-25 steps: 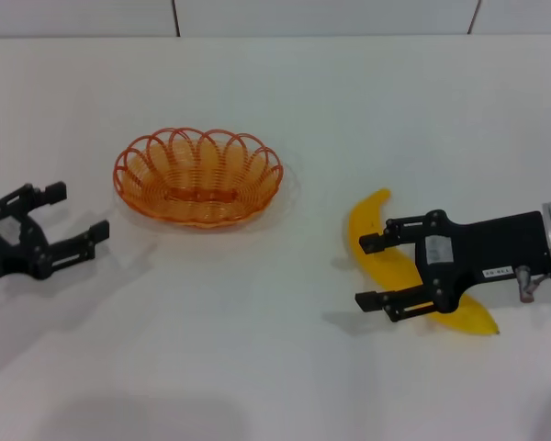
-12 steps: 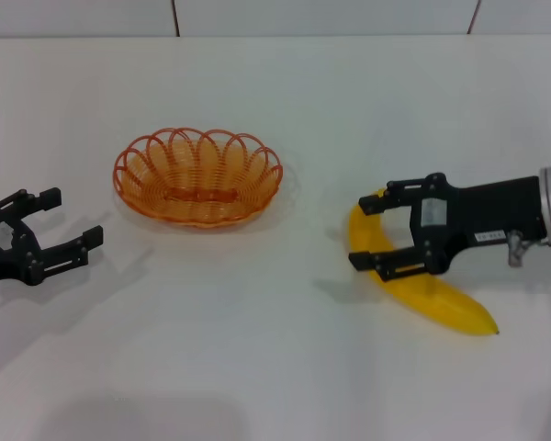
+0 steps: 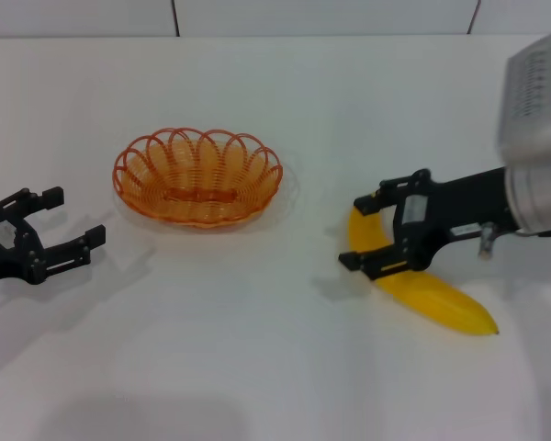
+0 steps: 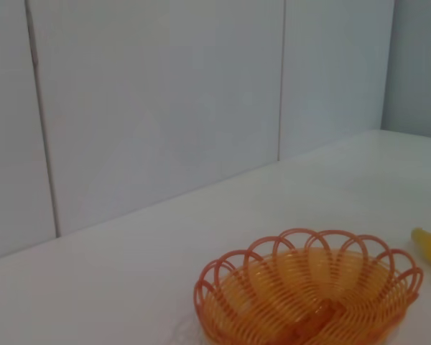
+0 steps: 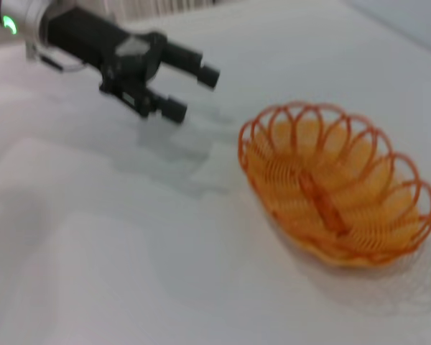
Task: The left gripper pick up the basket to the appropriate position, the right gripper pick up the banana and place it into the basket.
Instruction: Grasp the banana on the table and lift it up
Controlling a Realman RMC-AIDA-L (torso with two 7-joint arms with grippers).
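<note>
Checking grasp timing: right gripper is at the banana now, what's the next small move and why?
Probably lower the right gripper. Its open fingers are still above the upper curve of the banana, which lies flat on the table, so they should come down around it before a squeeze. The basket sits untouched, and the left gripper hangs open beside it.

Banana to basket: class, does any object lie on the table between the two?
Nothing visible does. In the head view, bare white table separates the banana from the basket. The right gripper hovers above the banana's upper end, open. The left gripper is open, left of the basket.
</note>
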